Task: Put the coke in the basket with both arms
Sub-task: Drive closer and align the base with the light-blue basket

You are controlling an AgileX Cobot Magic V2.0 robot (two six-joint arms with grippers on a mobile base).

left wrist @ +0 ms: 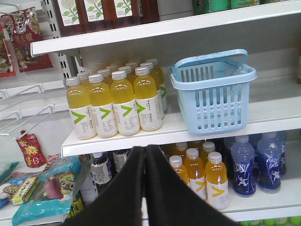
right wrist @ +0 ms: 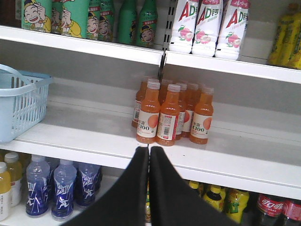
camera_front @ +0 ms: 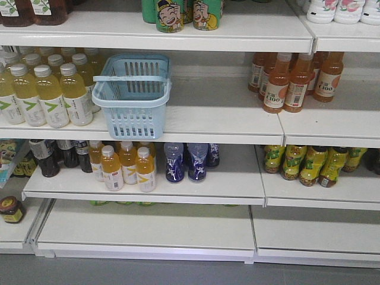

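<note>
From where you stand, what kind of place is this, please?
Most likely a supermarket drinks aisle, perhaps a mock-up. White shelves carry rows of identical yellow drinks and orange drinks, a light blue shopping basket sits on one shelf, and snack packets hang on hooks.

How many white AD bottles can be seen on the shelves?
3: left bottle, middle bottle, right bottle, side by side on the upper shelf. More may hide behind.
</note>
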